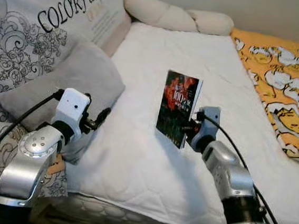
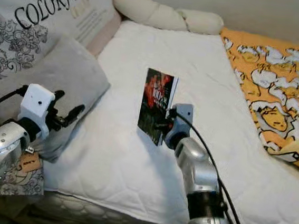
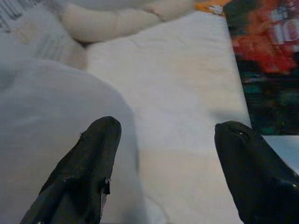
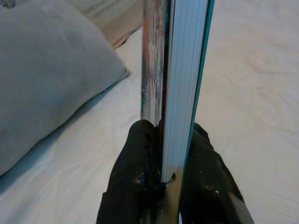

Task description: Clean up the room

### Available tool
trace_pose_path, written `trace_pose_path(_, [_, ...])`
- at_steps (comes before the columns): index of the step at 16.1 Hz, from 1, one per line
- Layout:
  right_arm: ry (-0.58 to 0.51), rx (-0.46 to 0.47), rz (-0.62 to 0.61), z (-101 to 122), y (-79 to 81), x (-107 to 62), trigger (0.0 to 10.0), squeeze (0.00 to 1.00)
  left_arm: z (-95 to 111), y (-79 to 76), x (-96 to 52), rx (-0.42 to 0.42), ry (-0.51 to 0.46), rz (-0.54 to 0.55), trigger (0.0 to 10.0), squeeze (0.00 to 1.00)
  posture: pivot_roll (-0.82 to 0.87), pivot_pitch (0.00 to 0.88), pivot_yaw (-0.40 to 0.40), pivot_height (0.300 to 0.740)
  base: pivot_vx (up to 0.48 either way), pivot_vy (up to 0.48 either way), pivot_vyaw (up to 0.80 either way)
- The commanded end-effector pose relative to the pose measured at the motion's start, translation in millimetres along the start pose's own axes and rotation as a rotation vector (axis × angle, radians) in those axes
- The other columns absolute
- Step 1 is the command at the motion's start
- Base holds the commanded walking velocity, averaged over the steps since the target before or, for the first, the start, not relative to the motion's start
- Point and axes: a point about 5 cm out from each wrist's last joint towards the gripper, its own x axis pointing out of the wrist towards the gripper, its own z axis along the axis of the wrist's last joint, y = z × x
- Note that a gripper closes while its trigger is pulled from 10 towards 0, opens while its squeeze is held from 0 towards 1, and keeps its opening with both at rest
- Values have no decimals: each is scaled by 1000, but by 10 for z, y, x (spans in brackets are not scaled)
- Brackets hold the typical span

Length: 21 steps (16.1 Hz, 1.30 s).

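Right gripper (image 4: 163, 154) pinching upright glossy dark-covered book (image 1: 177, 107) above white quilted mattress (image 1: 134, 158), left gripper (image 3: 163, 163) spread at nine o'clock over grey pillow (image 1: 73, 83)

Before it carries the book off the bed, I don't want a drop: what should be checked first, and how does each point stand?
1. Right end effector shut on the book: ok.
2. Both fingers pinch the book's edge: ok.
3. Book lifted clear of the white quilt: ok.
4. Left end effector open, holding nothing: ok.
5. Left end effector clear of the grey pillow: cannot tell.
6. Place to put the book: cannot tell.
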Motion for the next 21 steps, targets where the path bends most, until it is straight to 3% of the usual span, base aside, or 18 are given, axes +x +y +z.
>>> trace_pose_path(1, [37, 65, 127, 146, 34, 109, 10000, 0, 9, -85, -52, 7, 33, -139, 10000, 0, 16, 0, -1, 740, 0, 0, 0])
trace_pose_path(3, [75, 139, 216, 203, 69, 196, 10000, 0, 3, -98, -141, 17, 74, -225, 10000, 0, 34, 0, -3, 740, 0, 0, 0])
trace_pose_path(5, [123, 208, 269, 220, 83, 261, 10000, 0, -20, -116, -321, 31, 148, -326, 10000, 0, 72, 0, -4, 740, 0, 0, 0])
trace_pose_path(9, [227, 266, 319, 104, 147, 329, 10000, 0, -32, -81, -550, 46, 240, -406, 10000, 0, 113, 0, 2, 740, 0, 0, 0])
trace_pose_path(12, [284, 197, 255, -90, 216, 383, 10000, 0, -26, -88, -629, 57, 286, -432, 10000, 0, 118, 0, 18, 740, 0, 0, 0])
trace_pose_path(16, [364, 107, 128, -351, 195, 367, 10000, 0, -49, -186, -653, 42, 310, -485, 10000, 0, 122, 0, 24, 740, 0, 0, 0])
trace_pose_path(18, [426, -36, 38, -511, 122, 321, 10000, 0, -55, -226, -667, 44, 319, -494, 10000, 0, 127, 0, 18, 740, 0, 0, 0])
trace_pose_path(19, [438, -105, 1, -546, 83, 304, 10000, 671, -54, -233, -669, 42, 321, -494, 10000, 0, 131, 0, 15, 740, 0, 0, 0])
trace_pose_path(20, [439, -198, -49, -568, 22, 284, 10000, 1000, -63, -247, -672, 38, 326, -492, 10000, 0, 135, 0, 10, 740, 0, 0, 0])
trace_pose_path(21, [438, -212, -64, -577, 6, 277, 10000, 1000, -70, -258, -676, 36, 330, -491, 10000, 0, 137, 0, 9, 740, 0, 0, 0])
